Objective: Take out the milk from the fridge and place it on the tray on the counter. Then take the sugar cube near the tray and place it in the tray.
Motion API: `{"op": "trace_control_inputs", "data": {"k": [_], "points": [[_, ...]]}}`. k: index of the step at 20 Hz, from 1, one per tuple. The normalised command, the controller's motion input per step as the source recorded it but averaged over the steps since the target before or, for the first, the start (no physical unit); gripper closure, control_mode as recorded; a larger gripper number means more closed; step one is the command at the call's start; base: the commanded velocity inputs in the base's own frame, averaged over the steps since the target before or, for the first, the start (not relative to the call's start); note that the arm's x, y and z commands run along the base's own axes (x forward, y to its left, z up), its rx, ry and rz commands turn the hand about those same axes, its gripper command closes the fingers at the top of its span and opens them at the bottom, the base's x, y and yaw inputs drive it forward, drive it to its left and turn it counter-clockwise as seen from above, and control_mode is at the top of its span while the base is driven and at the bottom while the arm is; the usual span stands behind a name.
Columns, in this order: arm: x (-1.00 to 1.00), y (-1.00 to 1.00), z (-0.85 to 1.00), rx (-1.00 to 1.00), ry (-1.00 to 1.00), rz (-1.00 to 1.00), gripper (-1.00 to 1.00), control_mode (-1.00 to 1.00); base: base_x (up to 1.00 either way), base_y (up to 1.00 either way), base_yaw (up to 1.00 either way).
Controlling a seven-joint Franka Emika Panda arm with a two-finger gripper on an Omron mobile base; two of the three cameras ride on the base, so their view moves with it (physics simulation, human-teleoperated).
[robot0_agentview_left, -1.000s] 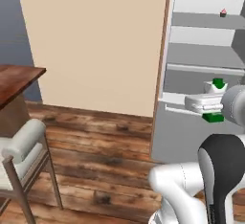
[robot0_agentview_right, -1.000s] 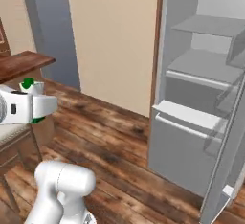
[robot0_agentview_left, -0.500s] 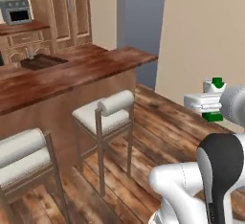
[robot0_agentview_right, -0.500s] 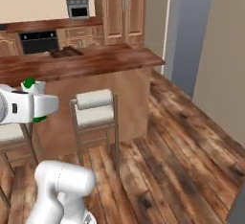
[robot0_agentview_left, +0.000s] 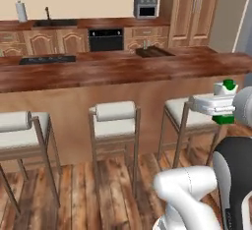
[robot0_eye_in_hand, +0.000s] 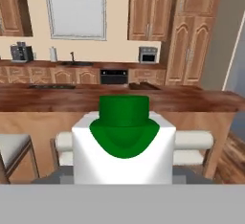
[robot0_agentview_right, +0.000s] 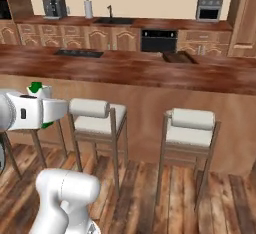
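One milk (robot0_eye_in_hand: 123,144) (upright) clamped between fingers (robot0_agentview_left: 209,104).

my end effector (robot0_agentview_left: 220,107) is white. the milk (robot0_eye_in_hand: 123,140) is white with a green gabled top and green lower band. the tabletop (robot0_agentview_left: 113,71) is glossy reddish-brown wood grain. the tray (robot0_agentview_left: 154,52) is dark brown. the stools (robot0_agentview_left: 114,118) have pale cream cushions on brown frames.
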Motion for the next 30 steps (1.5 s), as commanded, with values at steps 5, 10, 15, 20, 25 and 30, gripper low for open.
{"op": "trace_control_inputs", "data": {"k": [5,10,15,20,25,30], "points": [[0.00,0.00,0.00,0.00,0.00,0.00,1.00,1.00,0.09,1.00,0.35],[0.00,0.00,0.00,0.00,0.00,0.00,1.00,1.00,0.21,1.00,0.29],[0.00,0.00,0.00,0.00,0.00,0.00,1.00,1.00,0.22,1.00,0.26],[0.00,0.00,0.00,0.00,0.00,0.00,1.00,1.00,0.43,1.00,0.16],[0.00,0.00,0.00,0.00,0.00,0.00,1.00,1.00,0.38,1.00,0.15],[0.00,0.00,0.00,0.00,0.00,0.00,1.00,1.00,0.42,1.00,0.08]]}}
